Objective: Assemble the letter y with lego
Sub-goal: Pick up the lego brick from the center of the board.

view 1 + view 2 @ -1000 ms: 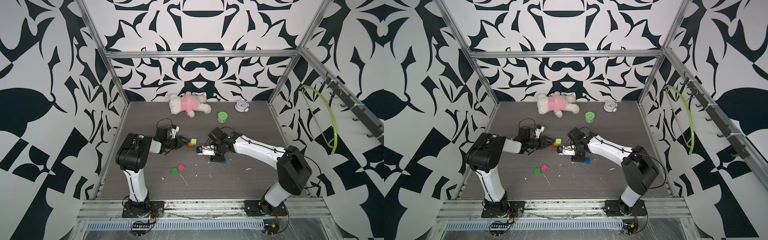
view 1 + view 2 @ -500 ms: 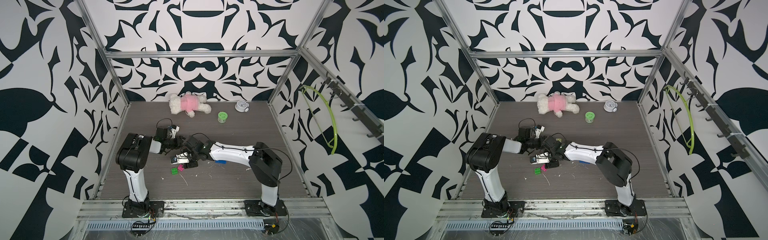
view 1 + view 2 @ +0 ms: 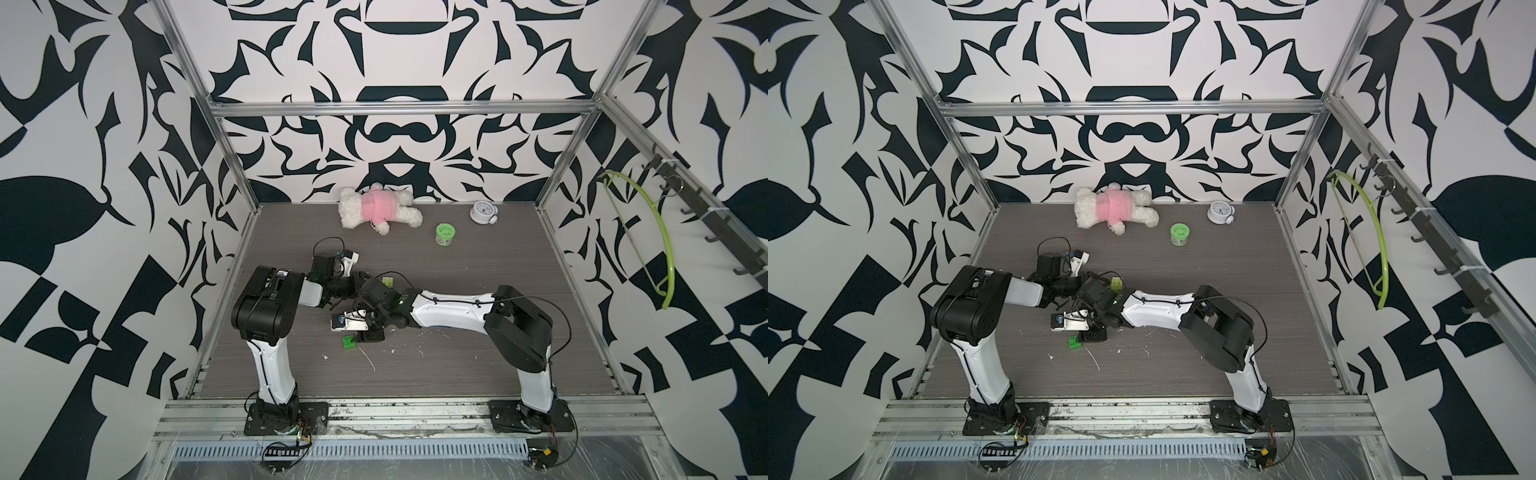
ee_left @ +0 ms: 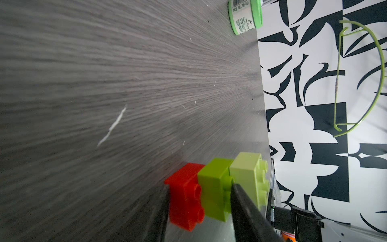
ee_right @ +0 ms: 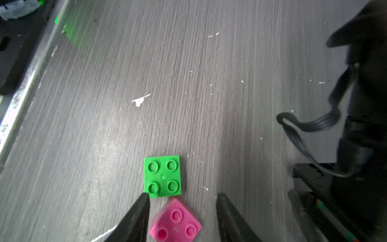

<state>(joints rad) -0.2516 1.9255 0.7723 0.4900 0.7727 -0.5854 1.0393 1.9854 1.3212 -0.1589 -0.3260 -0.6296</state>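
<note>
**Over on the left side, it's crowded**

The left gripper (image 4: 200, 187) pinches the red-lime-pale stack (image 4: 213, 188). The right gripper (image 5: 182, 196) gapes around the pink brick (image 5: 176, 220), green brick (image 5: 162, 176) just beside. Open floor (image 3: 457, 374) runs right; jar (image 3: 445, 235) sits well back.

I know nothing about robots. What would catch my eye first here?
Two white-and-black arms meet over the grey table, against loud black-and-white walls. The left gripper clamps a red, lime and pale yellow-green brick stack; the right gripper hangs open over a pink brick beside a green brick. A plush toy in pink lies by the back wall.
</note>
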